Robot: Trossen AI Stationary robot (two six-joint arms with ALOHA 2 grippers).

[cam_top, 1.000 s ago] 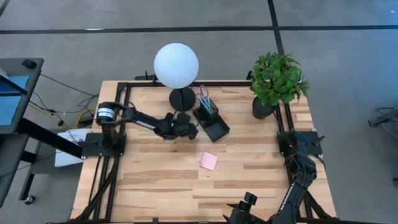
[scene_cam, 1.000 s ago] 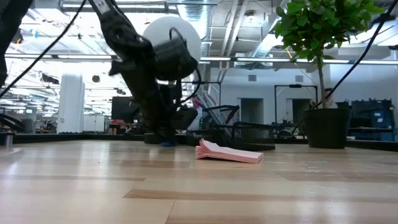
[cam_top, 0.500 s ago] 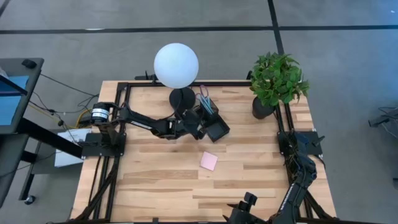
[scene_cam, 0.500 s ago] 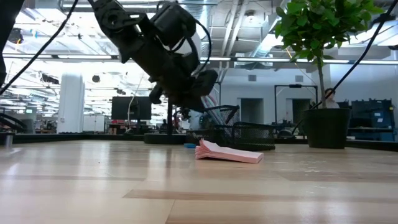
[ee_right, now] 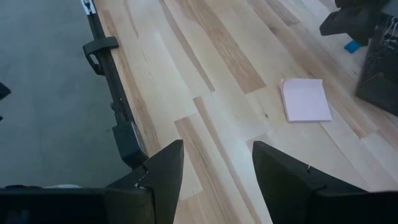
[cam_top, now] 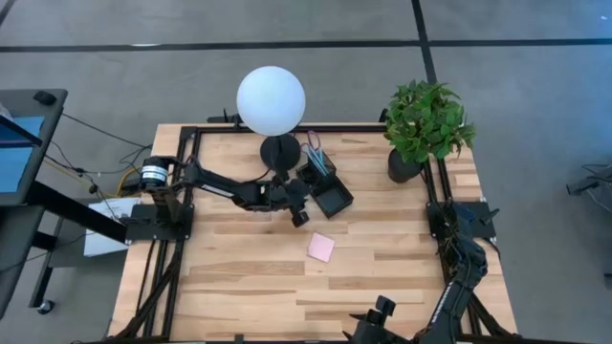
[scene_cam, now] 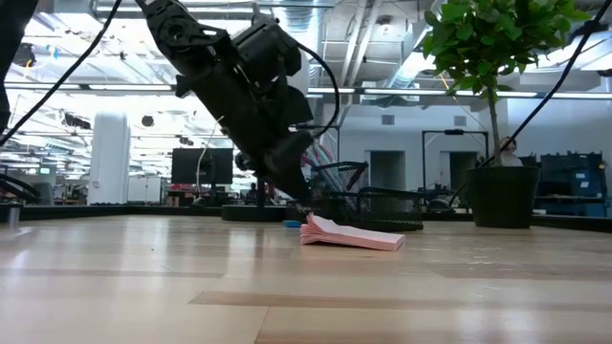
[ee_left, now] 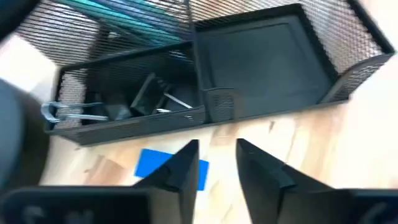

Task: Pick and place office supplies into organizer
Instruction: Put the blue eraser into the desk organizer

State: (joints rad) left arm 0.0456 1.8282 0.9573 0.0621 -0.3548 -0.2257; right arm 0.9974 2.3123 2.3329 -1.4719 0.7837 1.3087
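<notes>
A small black mesh organizer (cam_top: 325, 184) is set at an angle on the table, just in front of the lamp, with teal pens and purple-handled scissors (cam_top: 314, 150) stood up in its taller cup section, a black clip (ee_left: 149, 98) seen lying in a narrow low compartment, and the wide tray section (ee_left: 264, 59) left bare. A tiny blue block (ee_left: 171, 170) is found flat on the wood right outside the organizer's low wall. The pink square sticky-note pad (cam_top: 321, 247) is parked flat out in the open, well apart from the organizer, its top sheets curled up a bit at one edge in the low view.
</notes>
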